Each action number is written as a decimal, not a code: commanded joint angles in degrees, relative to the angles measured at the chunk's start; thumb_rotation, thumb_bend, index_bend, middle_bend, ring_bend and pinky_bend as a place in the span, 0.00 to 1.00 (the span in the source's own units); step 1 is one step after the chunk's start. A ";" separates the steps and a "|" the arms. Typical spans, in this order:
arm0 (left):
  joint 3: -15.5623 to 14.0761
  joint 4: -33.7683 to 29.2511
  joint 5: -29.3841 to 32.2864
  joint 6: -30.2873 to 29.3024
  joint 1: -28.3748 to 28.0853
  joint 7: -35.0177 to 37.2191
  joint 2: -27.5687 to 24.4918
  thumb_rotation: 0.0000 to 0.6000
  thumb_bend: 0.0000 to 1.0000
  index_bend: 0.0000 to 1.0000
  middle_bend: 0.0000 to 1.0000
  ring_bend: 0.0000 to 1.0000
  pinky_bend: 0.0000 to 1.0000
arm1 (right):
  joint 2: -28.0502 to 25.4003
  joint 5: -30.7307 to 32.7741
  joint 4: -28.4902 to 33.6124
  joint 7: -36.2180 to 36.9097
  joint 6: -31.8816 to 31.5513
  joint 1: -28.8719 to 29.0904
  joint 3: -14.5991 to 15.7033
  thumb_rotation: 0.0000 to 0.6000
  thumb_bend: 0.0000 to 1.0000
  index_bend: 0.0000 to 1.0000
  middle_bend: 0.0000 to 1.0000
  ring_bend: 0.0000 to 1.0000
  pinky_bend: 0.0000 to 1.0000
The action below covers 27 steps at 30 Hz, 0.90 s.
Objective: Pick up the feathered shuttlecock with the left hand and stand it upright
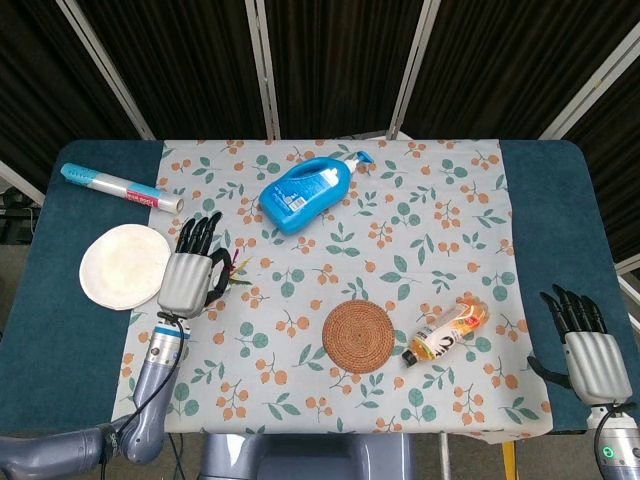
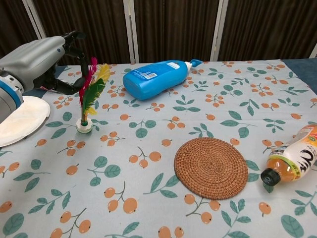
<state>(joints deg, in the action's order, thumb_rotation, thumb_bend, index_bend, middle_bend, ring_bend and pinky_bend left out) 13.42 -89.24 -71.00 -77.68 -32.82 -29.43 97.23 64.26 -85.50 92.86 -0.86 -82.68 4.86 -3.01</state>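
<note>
The left robot hand (image 2: 37, 59) hangs over the left part of the surface (image 1: 560, 200), its fingers reaching around the feathers of the shuttlecock (image 2: 88, 96). In the chest view the shuttlecock stands nearly upright, its white base on the floral cloth (image 2: 163, 163) and its pink, yellow and green feathers leaning up toward the robot hand's fingers (image 2: 74, 37). Whether those fingers actually pinch the feathers or merely sit beside them cannot be told from either view. In the head view the left robot hand (image 1: 187, 278) hides most of the shuttlecock (image 1: 238, 274), with only a bit of colour showing at its right edge.

The right robot hand (image 1: 590, 350) hovers above the near right corner of the surface, fingers spread and holding nothing.

A white round pad (image 1: 124, 265) lies just left of the left robot hand, and a rolled tube (image 1: 120, 186) lies beyond it. A blue bottle (image 2: 156, 77) lies on its side toward the far middle of the cloth. A woven coaster (image 2: 211, 167) sits near the centre front, and an orange drink bottle (image 2: 292, 156) lies on its side to the right of it.
</note>
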 commanded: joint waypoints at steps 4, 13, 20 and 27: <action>0.18 -0.30 -0.45 -0.07 -0.01 0.47 -0.14 1.00 0.49 0.61 0.00 0.00 0.00 | 0.04 0.05 0.01 -0.07 -0.04 -0.01 -0.02 1.00 0.11 0.09 0.00 0.00 0.00; -0.29 -0.47 -0.50 -0.02 0.37 0.40 -0.36 1.00 0.49 0.59 0.00 0.00 0.00 | -0.02 0.05 0.06 -0.02 -0.02 -0.03 0.03 1.00 0.11 0.09 0.00 0.00 0.00; -0.99 -0.20 -0.10 0.82 0.88 0.80 -1.15 1.00 0.48 0.31 0.00 0.00 0.00 | -0.01 0.14 0.03 0.03 0.06 -0.02 0.02 1.00 0.11 0.09 0.00 0.00 0.00; -1.05 -0.67 -0.57 1.07 1.21 2.06 -2.33 1.00 0.45 0.11 0.00 0.00 0.00 | -0.02 0.13 0.06 -0.04 0.01 -0.03 0.02 1.00 0.11 0.09 0.00 0.00 0.00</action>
<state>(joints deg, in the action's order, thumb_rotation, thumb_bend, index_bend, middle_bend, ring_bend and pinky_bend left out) 12.35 -89.86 -71.52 -76.62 -31.65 -27.42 94.95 64.24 -85.37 92.93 -0.91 -82.67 4.83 -2.99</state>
